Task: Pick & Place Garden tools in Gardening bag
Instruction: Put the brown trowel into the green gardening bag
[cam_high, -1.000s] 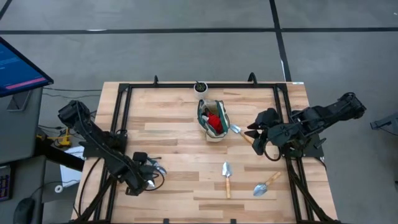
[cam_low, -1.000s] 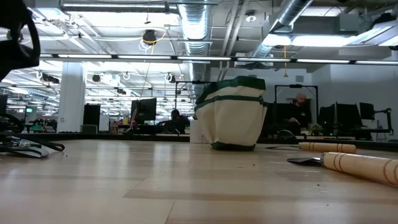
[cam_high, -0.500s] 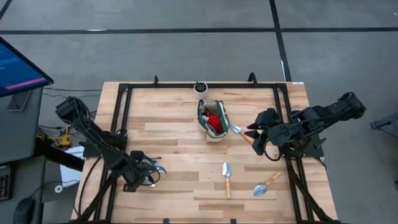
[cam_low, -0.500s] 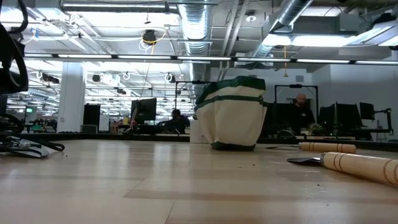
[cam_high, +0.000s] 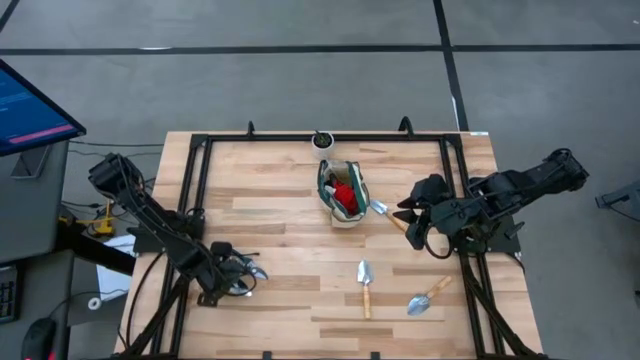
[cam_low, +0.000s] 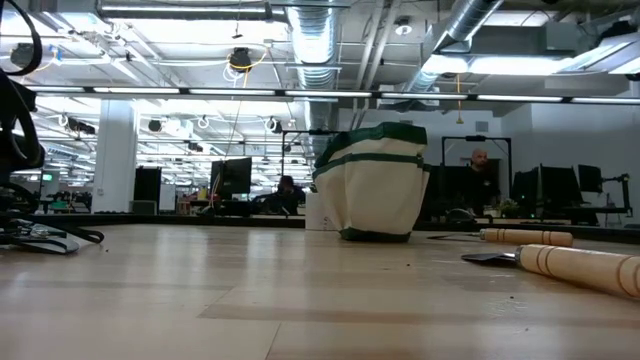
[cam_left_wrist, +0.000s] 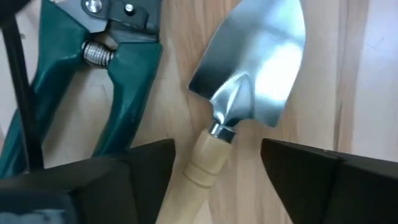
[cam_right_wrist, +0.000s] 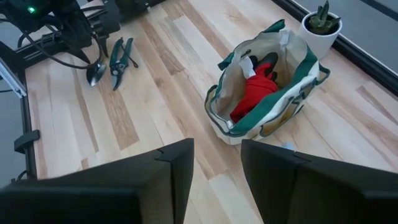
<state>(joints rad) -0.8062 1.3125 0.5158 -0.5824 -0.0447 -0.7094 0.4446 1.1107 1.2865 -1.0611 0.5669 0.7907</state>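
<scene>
At the table's near left lie a trowel (cam_left_wrist: 255, 56), with a silver blade and a wooden handle (cam_left_wrist: 208, 158), and green-handled pruning shears (cam_left_wrist: 118, 93), flat on the wood side by side. My left gripper (cam_left_wrist: 217, 180) points down over them, open, one finger on either side of the trowel's handle and clear of it. The cream and green gardening bag (cam_high: 342, 192) stands upright at the middle far side with a red glove (cam_right_wrist: 255, 93) inside. My right gripper (cam_right_wrist: 217, 180) hangs open in the air to the right of the bag, holding nothing.
Three more trowels lie on the right half: one (cam_high: 385, 213) beside the bag, two (cam_high: 365, 285) (cam_high: 428, 297) near the front edge. A small white pot with a plant (cam_high: 322, 140) stands behind the bag. A black frame (cam_high: 200, 160) runs along the table's sides.
My left gripper has sunk toward the trowel and shears at the table's near left. The tools and the bag lie as before.
</scene>
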